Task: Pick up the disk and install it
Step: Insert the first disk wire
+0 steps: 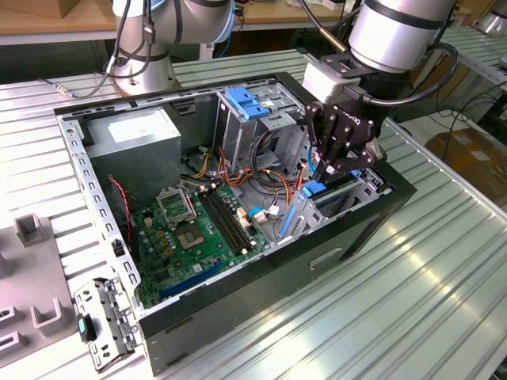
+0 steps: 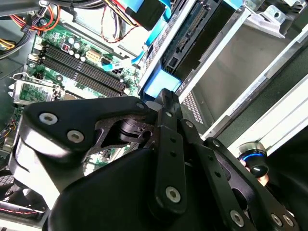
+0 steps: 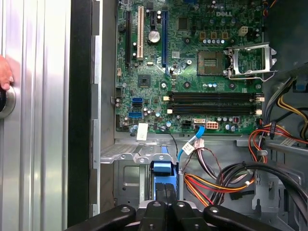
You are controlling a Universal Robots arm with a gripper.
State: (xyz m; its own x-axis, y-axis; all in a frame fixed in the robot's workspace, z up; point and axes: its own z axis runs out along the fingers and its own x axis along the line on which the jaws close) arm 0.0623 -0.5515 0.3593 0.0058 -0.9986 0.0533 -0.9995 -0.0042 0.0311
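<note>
Looks nearly done to me: the disk (image 1: 314, 190) is already down in the lower bay of the case (image 1: 261, 289), on the exterior view's right. The gripper (image 1: 337, 164) has its fingers pinched together with nothing between them, tips right on the disk's blue end in both wrist views. Can't tell if it's fully clicked home.

A robotics laboratory or workshop is indicated. A ribbed, silver aluminium-profile table (image 1: 444, 261) is seen, on which a grey-and-silver jointed robot arm (image 1: 142, 55) is mounted by its round base. An opened black desktop computer case (image 1: 317, 261) with a green motherboard (image 1: 198, 237) is laid on it, near grey moulded fixtures (image 1: 32, 229). A long wooden workbench (image 1: 47, 20) and brown cardboard (image 1: 471, 150) are seen beyond.
</note>
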